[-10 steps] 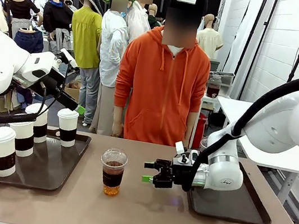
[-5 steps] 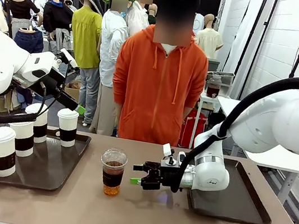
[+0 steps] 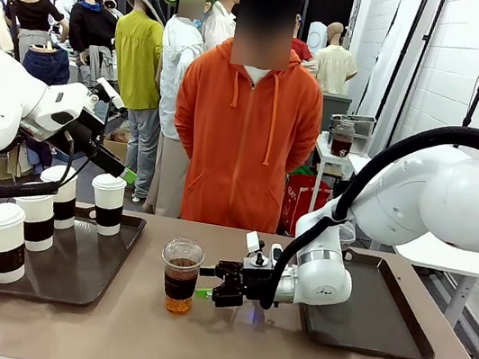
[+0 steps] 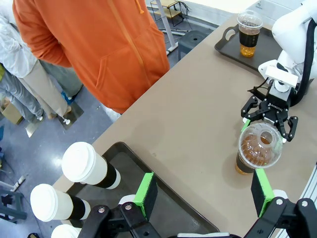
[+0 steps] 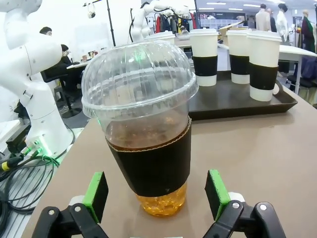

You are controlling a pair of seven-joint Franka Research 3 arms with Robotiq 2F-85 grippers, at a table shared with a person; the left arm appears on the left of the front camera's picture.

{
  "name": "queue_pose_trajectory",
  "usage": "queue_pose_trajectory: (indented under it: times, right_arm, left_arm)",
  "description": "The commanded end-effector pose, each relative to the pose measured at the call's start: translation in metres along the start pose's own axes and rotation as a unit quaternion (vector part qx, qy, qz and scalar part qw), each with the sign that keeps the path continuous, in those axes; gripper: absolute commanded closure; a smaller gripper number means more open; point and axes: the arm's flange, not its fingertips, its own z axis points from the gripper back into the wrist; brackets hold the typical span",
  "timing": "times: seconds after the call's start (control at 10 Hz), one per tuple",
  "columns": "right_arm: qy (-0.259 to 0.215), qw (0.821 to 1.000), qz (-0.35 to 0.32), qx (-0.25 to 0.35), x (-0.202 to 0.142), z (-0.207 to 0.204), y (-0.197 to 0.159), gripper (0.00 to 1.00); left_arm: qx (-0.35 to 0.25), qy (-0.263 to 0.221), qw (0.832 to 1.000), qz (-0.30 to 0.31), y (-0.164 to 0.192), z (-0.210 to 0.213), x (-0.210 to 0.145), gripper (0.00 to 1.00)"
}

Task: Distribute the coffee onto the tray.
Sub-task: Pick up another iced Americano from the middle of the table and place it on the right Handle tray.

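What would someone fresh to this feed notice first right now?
Mid-table, the right hand is open, reaching sideways at a clear dome-lidded cup of brown liquid. Four white banded cups crowd the left tray. A person in an orange hoodie stands at the far edge.

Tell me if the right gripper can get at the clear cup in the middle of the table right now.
Probably yes. The right gripper is open and level with the clear cup, its green pads either side of it, with bare table around.
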Motion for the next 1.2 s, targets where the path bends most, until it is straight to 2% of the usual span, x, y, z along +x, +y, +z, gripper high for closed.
queue_pose_trajectory:
  times: [0.0,1.1]
  right_arm:
    - [0.001,1.000,-0.003,-0.008,-0.001,-0.012,-0.006,0.00]
    - [0.010,0.999,0.000,0.031,0.005,-0.050,-0.017,0.00]
  left_arm:
    - [-0.004,-0.003,1.000,0.003,0.002,-0.001,-0.002,0.00]
    - [-0.004,-0.003,1.000,0.003,0.002,-0.001,-0.002,0.00]
